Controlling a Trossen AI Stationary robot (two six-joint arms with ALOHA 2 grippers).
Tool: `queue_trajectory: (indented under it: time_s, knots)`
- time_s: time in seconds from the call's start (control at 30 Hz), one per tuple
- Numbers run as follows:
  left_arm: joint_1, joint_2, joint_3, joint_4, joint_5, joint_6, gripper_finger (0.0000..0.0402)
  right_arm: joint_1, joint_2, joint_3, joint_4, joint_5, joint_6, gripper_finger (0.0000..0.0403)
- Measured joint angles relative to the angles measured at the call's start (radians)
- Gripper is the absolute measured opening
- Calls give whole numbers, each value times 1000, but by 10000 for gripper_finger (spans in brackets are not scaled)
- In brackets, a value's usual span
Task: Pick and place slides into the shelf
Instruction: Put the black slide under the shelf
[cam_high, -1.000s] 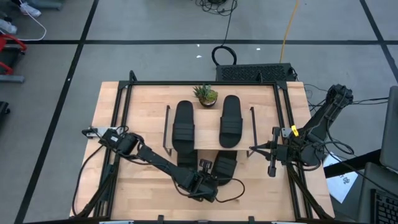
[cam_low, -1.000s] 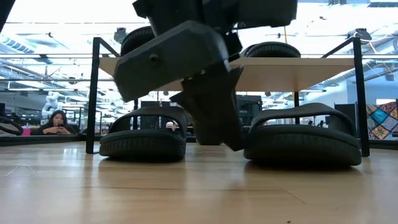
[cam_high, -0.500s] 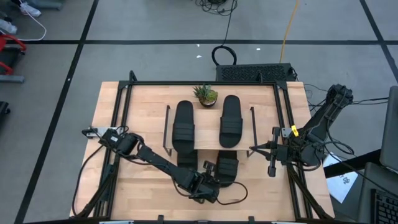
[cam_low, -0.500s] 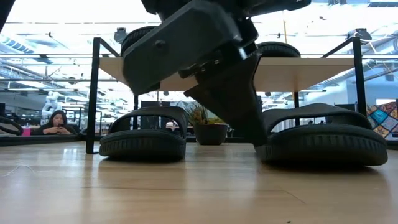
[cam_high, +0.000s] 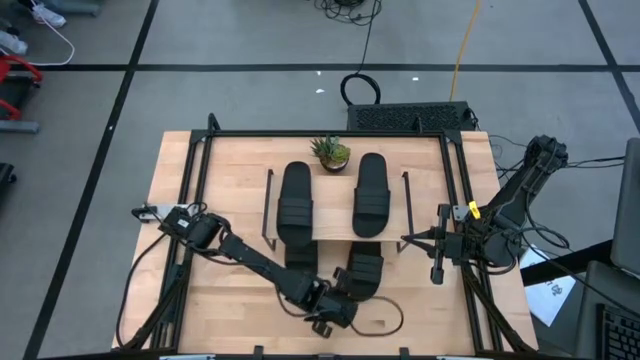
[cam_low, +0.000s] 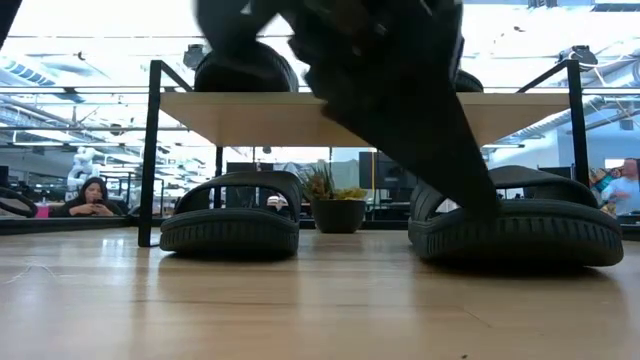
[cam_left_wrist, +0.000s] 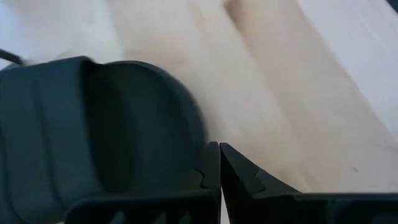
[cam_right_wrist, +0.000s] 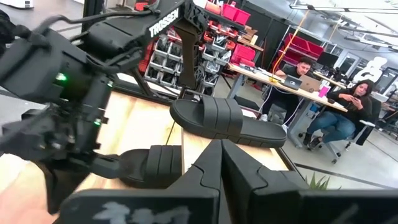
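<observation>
A: Start wide. What's on the surface (cam_high: 230, 300)?

B: The shelf (cam_high: 335, 205) stands mid-surface with a small potted plant (cam_high: 331, 152) at its far edge. Two slides lie on its plank top, the left top slide (cam_high: 295, 196) and the right top slide (cam_high: 371, 194). From the low view, two more sit underneath: the lower left slide (cam_low: 230, 212) and the lower right slide (cam_low: 515, 220), whose toe end pokes out from under the plank.

A: And the arms?

B: The left gripper (cam_high: 338, 312) is low at the near edge, just beside that protruding toe end, fingers pressed together on nothing. The right gripper (cam_high: 437, 272) waits off the shelf's right side, also closed and empty.

A: So which step is this?

B: I'd say finishing: all four slides are at the shelf, and the last one looks to be getting nudged in, not carried.

A: Next move?

B: Probably a short push on the toe end toward the shelf, keeping it straight, then lifting the left arm clear.
</observation>
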Motion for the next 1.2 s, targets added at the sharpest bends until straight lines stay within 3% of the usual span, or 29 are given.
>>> queue_trajectory:
  time_s: [0.37, 0.7, 0.9, 1.2]
  knots:
    - [21, 0, 0, 61, 88, -40, 0, 0, 0, 0, 0, 0, 0, 0]
    - [58, 14, 0, 144, 63, -38, 0, 0, 0, 0, -1, -2, 10, 0]
    - [43, 33, 0, 176, 191, -34, 0, 0, 1, 0, 0, -29, 2, 0]
    - [35, 32, 0, 175, 12, -5, 0, 0, 1, 0, 0, -27, 6, 0]
